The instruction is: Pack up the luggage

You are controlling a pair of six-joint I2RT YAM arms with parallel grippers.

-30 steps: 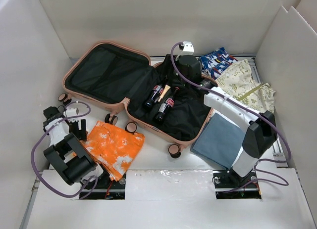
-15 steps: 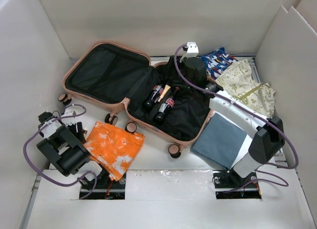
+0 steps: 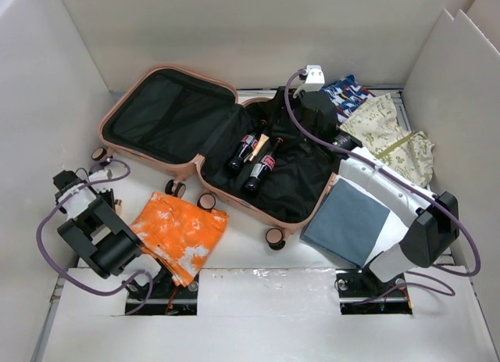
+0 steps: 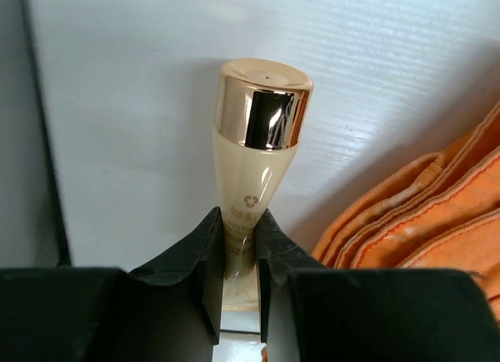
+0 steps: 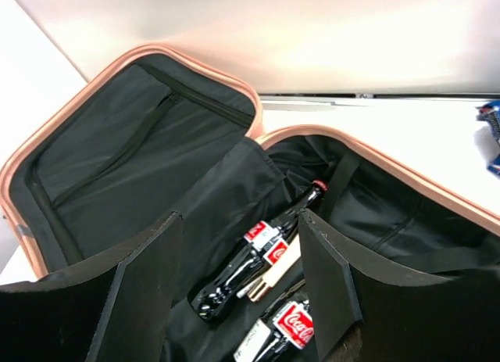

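The luggage (image 3: pixel 168 116) is lying wide open at the back-left of the counter (image 3: pixel 258 288), same spot as a second ago, with both colas (image 3: pixel 242 152) lying in its right half. The right arm is doing the bigger shift. It's been swinging toward the right, and the right jaws (image 5: pixel 238 221) are hanging spread apart over the luggage's right half, gripping nothing. The left arm has only shifted a little, staying just left of the orange cloth (image 3: pixel 180 233). The left jaws (image 4: pixel 237 249), which were gaping a second ago, are now pinching the gold-cap bottle (image 4: pixel 262 120) low on its body, right beside that cloth's folded edge.

Labels: in the right wrist view the colas' red labels are showing Coca-Cola in white script. The gold-cap bottle is carrying a tiny round logo with a line of print under it, but that's way too small for me to read.

Stuff I can't make out: the nearer cola is getting cut off by the bottom of the right wrist view. There's a tan stick-like thing (image 5: pixel 277 268) lying between the colas, no clue what it is. The gold-cap bottle's base is hiding behind the left jaws. From above, the right arm is covering part of the blue patterned cloth (image 3: pixel 344 96) and a strip of the grey cloth (image 3: pixel 348 221).
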